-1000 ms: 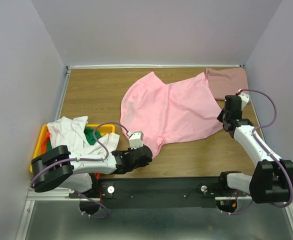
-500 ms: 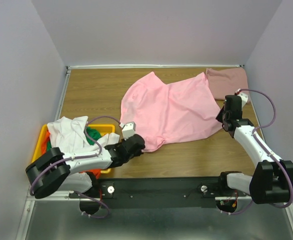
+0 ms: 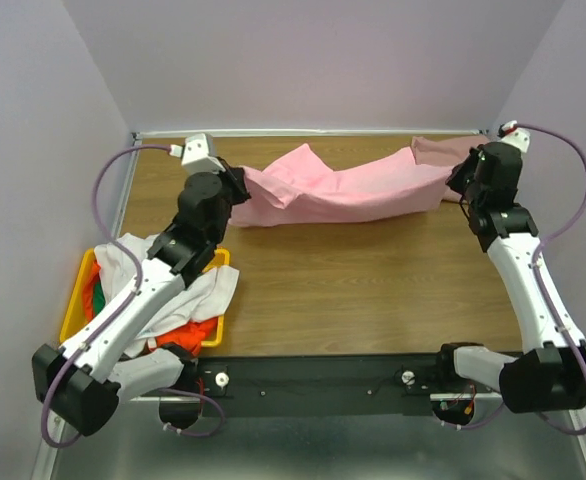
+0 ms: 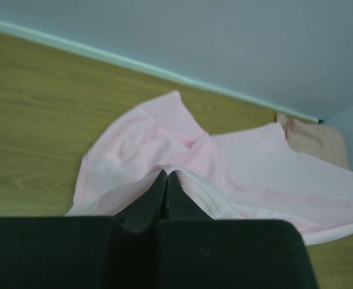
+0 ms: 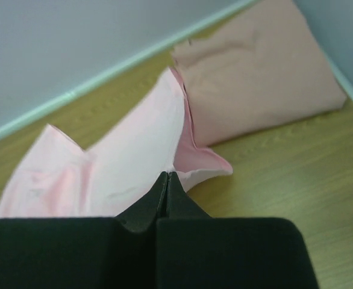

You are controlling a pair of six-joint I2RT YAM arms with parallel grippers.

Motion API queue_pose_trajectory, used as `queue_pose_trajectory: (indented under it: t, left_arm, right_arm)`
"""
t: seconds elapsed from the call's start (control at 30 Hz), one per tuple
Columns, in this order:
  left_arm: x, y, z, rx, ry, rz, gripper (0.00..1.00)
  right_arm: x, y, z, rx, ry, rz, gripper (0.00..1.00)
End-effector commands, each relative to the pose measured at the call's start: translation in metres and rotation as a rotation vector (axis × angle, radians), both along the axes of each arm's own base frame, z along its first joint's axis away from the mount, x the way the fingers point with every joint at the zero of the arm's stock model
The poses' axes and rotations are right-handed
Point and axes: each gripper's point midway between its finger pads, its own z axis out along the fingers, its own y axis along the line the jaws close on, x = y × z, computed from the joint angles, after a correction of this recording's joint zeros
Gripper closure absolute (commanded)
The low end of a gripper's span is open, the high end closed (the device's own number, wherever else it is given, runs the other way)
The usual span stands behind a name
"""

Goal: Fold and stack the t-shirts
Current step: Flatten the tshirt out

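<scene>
Pink t-shirt (image 3: 343,188): strung along table's (image 3: 353,280) far side, held ends lifted high. Left gripper (image 4: 166,177): pinched shut on one edge. Right gripper (image 5: 166,179): clamped on the opposite edge, beside folded rose t-shirt (image 5: 255,72)

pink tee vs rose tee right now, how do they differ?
Colour: pink tee is bright pink; rose tee is dull, brownish.
Shape: pink tee is bunched into a long wrinkled band; rose tee lies folded flat.
Grip: left gripper and right gripper each pinch an end of the pink tee; nothing holds the rose tee.
Both are plain, unprinted.
</scene>
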Motion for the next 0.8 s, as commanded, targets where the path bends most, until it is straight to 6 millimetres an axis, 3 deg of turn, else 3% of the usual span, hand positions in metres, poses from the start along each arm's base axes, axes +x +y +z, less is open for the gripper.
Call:
queue_pose_trajectory:
  t: [0.0,0.07,0.2,0.27,0.37,0.47,0.53,0.63,0.77]
  left_arm:
    - [-0.01,0.038,0.075,0.036,-0.159,0.086,1.0]
    - [-0.024,0.051,0.106,0.017,-0.22,0.11,1.0]
    - [-0.054,0.068,0.146,-0.026,-0.313,0.108,1.0]
    - [-0.076,0.08,0.172,-0.061,-0.379,0.103,1.0]
    - [-0.093,0.086,0.196,-0.07,-0.439,0.085,1.0]
    - [-0.099,0.083,0.214,-0.071,-0.48,0.053,1.0]
    - [-0.093,0.074,0.222,-0.067,-0.494,0.026,1.0]
    - [-0.074,0.054,0.226,-0.042,-0.5,-0.024,1.0]
    - [-0.039,0.028,0.218,0.018,-0.474,-0.061,1.0]
  right_arm:
    - [-0.019,-0.002,0.085,-0.022,-0.177,0.018,1.0]
    - [-0.038,-0.004,0.119,-0.028,-0.26,0.011,1.0]
    - [-0.071,-0.004,0.158,-0.03,-0.368,0.016,1.0]
    - [-0.102,-0.002,0.195,-0.027,-0.473,0.032,1.0]
    - [-0.123,0.001,0.226,-0.028,-0.537,0.053,1.0]
    - [-0.13,0.005,0.239,-0.025,-0.56,0.078,1.0]
    - [-0.126,0.008,0.243,-0.019,-0.561,0.091,1.0]
    - [-0.109,0.006,0.23,-0.016,-0.515,0.074,1.0]
    - [-0.058,-0.003,0.18,-0.037,-0.373,0.022,1.0]
